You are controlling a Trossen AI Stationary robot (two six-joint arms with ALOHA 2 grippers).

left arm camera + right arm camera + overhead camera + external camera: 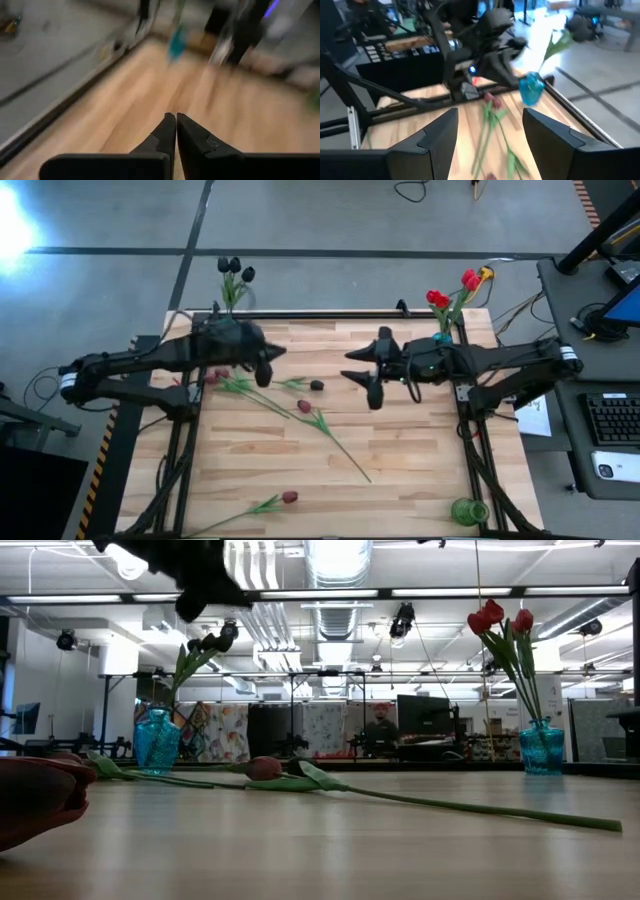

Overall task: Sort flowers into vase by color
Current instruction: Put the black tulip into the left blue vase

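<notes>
Both grippers hover empty over the table

Left gripper closed, holding nothing; right gripper open — loose flowers lie between them on the wood.

The right hand has its two dark fingers standing wide apart, with nothing between them. Beyond them, on the wooden surface, lie flowers with red heads and long green stems. A blue glass vase stands near the surface's edge, holding green stems. Behind the flowers, the other dark arm reaches over the surface.
</notes>
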